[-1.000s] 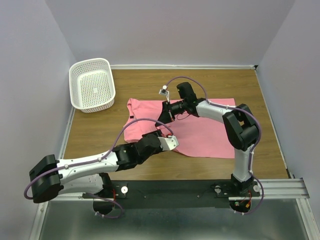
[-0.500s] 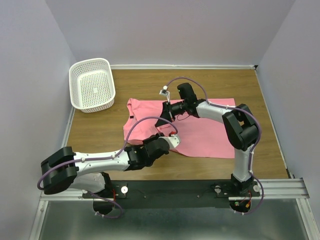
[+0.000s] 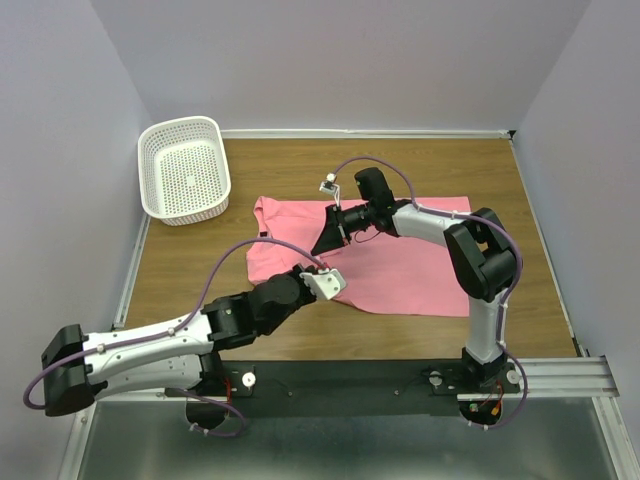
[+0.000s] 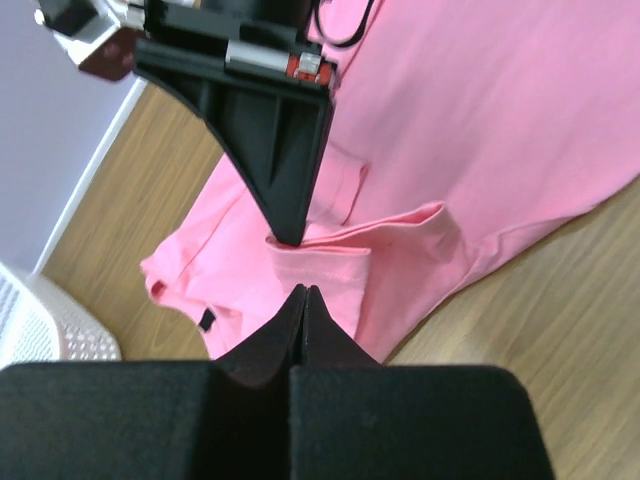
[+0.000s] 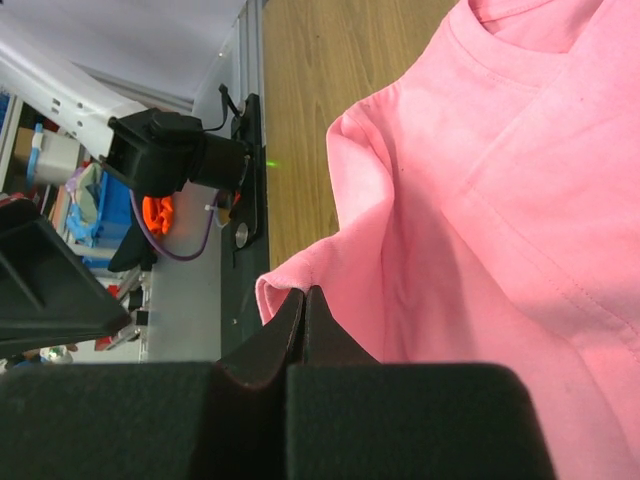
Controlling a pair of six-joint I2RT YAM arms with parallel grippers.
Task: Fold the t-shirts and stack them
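The left arm (image 3: pixel 150 338) is stretching from the near-left corner diagonally across the counter (image 3: pixel 200 270) toward the middle. The left jaws are sitting pressed together with no gap, over the near-left edge of the salmon-pink t-shirt (image 3: pixel 410 265). In the left wrist view their tips are clear of the cloth, in front of a small raised fold, and no cloth is lying between them.

Just beyond, the right arm (image 3: pixel 440 225) is curving in from the right above the t-shirt, its black fingers (image 4: pixel 275 150) pointing down toward the left jaws. The right jaws are clamping the t-shirt. In the right wrist view a rolled hem of pink fabric is running right into their tips, and in the left wrist view their point is touching the top of the same fold. The two sets of jaws are standing near each other, with the fold between them.

The rest of the t-shirt is lying spread on the middle of the counter, extending to the right, with its neck end and a small dark label (image 4: pixel 207 320) turned toward the left. Farther back, at the far-left corner, a white perforated basket (image 3: pixel 185 170) is sitting upright, apart from the t-shirt.
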